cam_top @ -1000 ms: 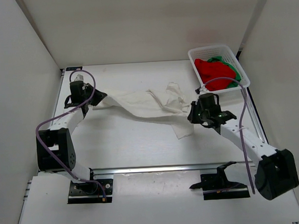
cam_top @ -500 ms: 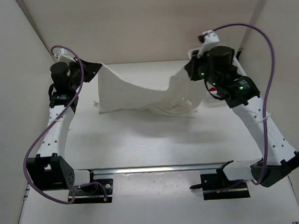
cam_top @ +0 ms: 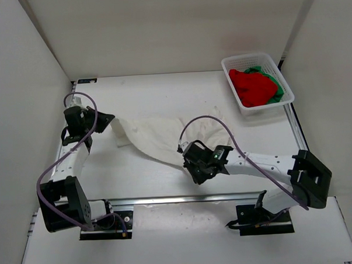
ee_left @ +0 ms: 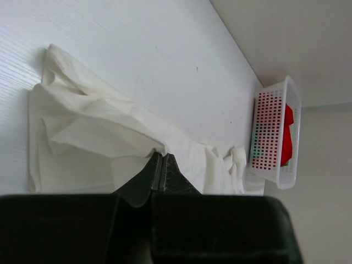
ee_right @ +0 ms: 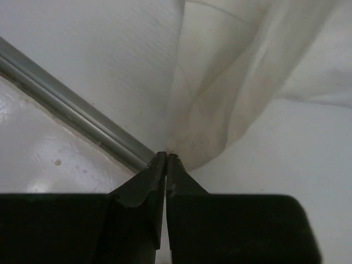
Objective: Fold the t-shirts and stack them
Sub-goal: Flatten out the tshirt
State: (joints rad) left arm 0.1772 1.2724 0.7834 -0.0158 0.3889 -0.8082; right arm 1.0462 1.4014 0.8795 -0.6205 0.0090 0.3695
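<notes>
Left tool (ee_left: 160, 158), right tool (ee_right: 166, 157) each clamp white shirt (cam_top: 158, 135), rumpled on bench (cam_top: 162, 91); basket (cam_top: 248, 56) (red shirt (cam_top: 253, 86), green shirt (cam_top: 255, 69) inside) well apart.

The right gripper (ee_right: 166, 157) pinches a corner of the white t-shirt (ee_right: 231, 82), jaws closed together; a grey metal rail (ee_right: 71, 107) crosses the white table (ee_right: 99, 38) diagonally alongside.
</notes>
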